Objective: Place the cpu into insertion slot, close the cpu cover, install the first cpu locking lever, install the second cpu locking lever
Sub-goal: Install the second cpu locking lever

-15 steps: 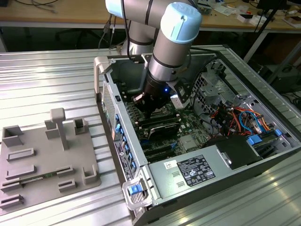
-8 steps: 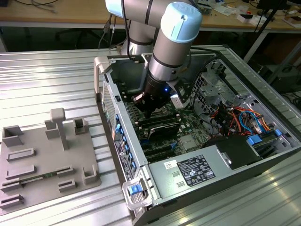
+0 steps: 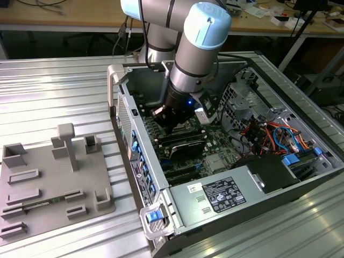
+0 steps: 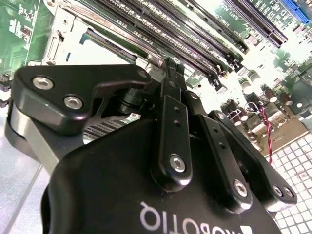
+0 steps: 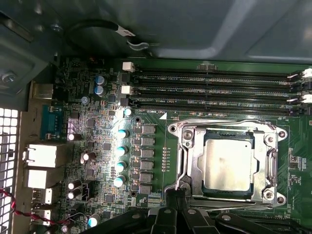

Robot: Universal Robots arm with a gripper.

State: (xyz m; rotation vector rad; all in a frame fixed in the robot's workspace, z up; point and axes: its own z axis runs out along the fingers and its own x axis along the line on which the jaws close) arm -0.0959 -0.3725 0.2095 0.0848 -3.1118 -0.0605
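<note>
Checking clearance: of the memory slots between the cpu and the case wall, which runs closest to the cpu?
The memory slot directly beside the cpu cover framing the cpu; the others lie beyond it, toward the case wall.

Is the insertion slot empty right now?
No, the cpu lies flat inside the insertion slot in the first wrist view, its silvery face showing.

the arm (image 3: 196,59) is a fat grey tube with a light blue round cap (image 3: 207,24). a black cable (image 3: 142,27) runs beside the cap. below the cap, the black gripper (image 4: 171,68) has shiny round screws (image 4: 177,163) and white letters (image 4: 195,220).
</note>
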